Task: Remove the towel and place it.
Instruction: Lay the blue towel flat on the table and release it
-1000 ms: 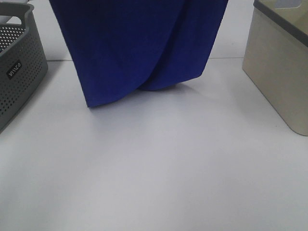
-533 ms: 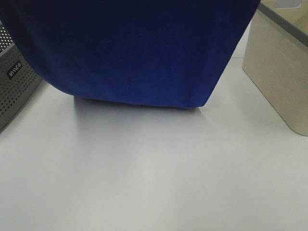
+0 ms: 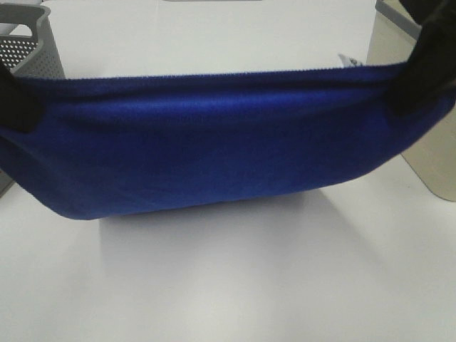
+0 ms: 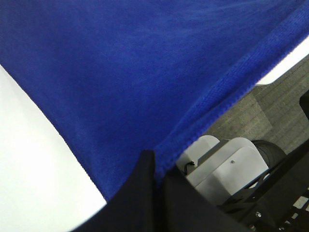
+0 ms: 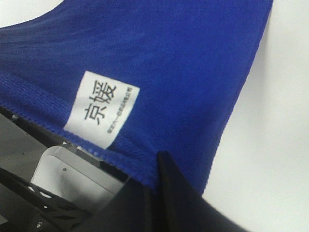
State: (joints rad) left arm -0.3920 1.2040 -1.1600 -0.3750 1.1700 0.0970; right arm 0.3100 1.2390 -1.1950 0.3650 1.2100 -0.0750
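Observation:
The royal-blue towel (image 3: 214,153) hangs stretched wide across the exterior high view, its top edge level and its bottom sagging onto or just above the white table (image 3: 235,285). My left gripper (image 3: 16,100) is shut on the towel's left top corner. My right gripper (image 3: 419,75) is shut on the right top corner. In the left wrist view the black fingers (image 4: 145,193) pinch the towel (image 4: 120,72) at its hem. The right wrist view shows the towel (image 5: 193,72), its white tag (image 5: 101,108) with printed characters, and the gripper (image 5: 155,180) clamped on the edge beside the tag.
A grey perforated basket (image 3: 32,43) stands at the back left, partly behind the towel. A beige bin (image 3: 431,160) stands at the right, just behind the right gripper. White table stretches in front of the towel to the near edge.
The towel has come down and spread out sideways. Its top edge and both grippers have dropped into view, and the cloth now covers more of the basket and bin.

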